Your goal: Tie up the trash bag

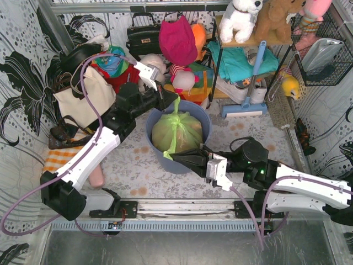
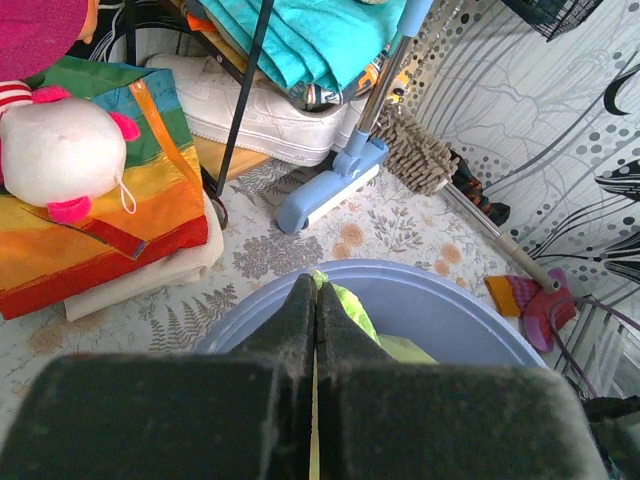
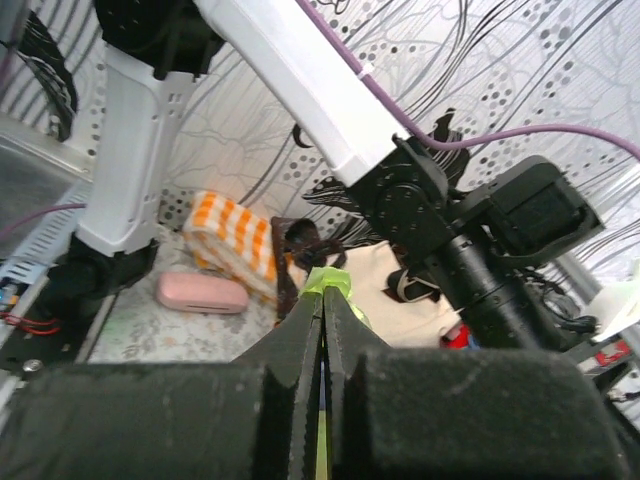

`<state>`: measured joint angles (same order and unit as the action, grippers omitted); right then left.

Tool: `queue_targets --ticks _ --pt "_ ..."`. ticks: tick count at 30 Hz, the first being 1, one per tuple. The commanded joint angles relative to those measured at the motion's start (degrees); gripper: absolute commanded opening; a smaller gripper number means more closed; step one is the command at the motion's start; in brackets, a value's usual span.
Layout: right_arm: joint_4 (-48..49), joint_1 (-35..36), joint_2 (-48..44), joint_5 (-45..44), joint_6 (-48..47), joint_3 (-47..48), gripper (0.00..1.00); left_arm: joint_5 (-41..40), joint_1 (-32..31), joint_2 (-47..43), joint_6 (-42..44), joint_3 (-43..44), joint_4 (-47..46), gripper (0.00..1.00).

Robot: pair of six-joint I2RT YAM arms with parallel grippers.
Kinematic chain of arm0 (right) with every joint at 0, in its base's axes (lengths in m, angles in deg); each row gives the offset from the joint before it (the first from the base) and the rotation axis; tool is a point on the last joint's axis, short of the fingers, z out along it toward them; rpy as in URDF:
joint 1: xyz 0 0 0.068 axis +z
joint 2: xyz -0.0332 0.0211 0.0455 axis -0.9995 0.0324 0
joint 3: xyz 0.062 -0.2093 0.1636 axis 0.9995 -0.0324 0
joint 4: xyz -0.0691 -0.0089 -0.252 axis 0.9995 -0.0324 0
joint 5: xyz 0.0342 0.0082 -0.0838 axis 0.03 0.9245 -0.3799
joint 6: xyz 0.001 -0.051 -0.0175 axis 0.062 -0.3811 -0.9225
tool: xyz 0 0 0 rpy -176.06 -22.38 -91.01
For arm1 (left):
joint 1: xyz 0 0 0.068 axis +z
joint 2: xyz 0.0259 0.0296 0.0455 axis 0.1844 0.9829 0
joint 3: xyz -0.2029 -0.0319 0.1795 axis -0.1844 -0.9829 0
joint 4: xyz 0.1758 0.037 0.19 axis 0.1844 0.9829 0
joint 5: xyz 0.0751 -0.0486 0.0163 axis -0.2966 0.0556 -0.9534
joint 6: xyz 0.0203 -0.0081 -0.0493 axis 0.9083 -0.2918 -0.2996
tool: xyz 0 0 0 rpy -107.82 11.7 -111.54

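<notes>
**Top external.** We log the thin translucent light-green plastic trash bag (image 1: 182,135) sitting inside the round blue-grey plastic bin (image 1: 204,118) at mid-table, with tan crumpled paper showing through its skin. The neck is gathered at the top, and two narrow tails are drawn out from it. One tail runs up to the left gripper (image 1: 171,99), which reaches in from the left above the bin's far rim. The other runs down the bag's front to the right gripper (image 1: 175,157), which sits low at the near rim. A cream tote bag with dark straps (image 1: 83,99) stands left of the bin, behind the left arm. A blue flat-headed mop (image 1: 248,91) stands to the right, behind the bin.

**Left wrist.** The two black fingers are pressed flat together, nipping a sliver of green film that spills just past the tips. The bin's rim curves below them. Beyond it we see a rainbow-striped fabric bag (image 2: 110,230) with a round white plush toy (image 2: 60,150) on top.

**Right wrist.** Here too the fingers are closed on each other, and a folded tab of the green film stands out at their tips. Behind them we note the left arm's white link, an orange-and-white striped cloth (image 3: 225,240) and a pink oblong case (image 3: 200,292) on the floral table cover.
</notes>
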<state>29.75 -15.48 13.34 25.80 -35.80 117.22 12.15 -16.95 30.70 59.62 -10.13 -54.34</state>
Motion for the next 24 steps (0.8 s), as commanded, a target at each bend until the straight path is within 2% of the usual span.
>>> queue_targets --ticks 1,5,11,14,17,18,21,24 --pt "-0.6 0.7 -3.2 8.3 12.1 -1.1 0.00 -5.4 1.2 2.2 -0.5 2.5 -3.1 0.00" --pt "-2.1 0.6 -3.9 10.6 22.7 -2.9 0.00 -6.2 1.4 4.1 -0.7 3.0 -3.4 0.00" --pt "2.4 0.6 -5.4 12.3 36.0 -9.9 0.00 -7.7 1.6 7.4 -0.6 3.5 -3.5 0.00" --pt "1.7 0.6 -6.7 9.7 37.0 -11.9 0.00 -6.9 1.9 8.4 -1.3 3.9 -3.6 0.00" --pt "1.2 0.6 -9.6 3.6 33.5 -12.7 0.00 -4.8 1.9 7.9 -2.0 3.3 -4.4 0.00" --pt "1.2 0.6 -10.8 1.9 31.3 -12.8 0.03 -4.4 1.9 7.5 -2.1 3.1 -4.6 0.00" --pt "-0.7 0.7 -12.8 -5.7 24.3 -11.9 0.25 -2.8 1.9 6.0 -2.4 2.5 -4.5 0.00" --pt "-3.8 0.7 -11.4 -11.8 15.3 -8.8 0.36 -0.4 1.9 5.1 -2.9 2.1 -4.2 0.00"
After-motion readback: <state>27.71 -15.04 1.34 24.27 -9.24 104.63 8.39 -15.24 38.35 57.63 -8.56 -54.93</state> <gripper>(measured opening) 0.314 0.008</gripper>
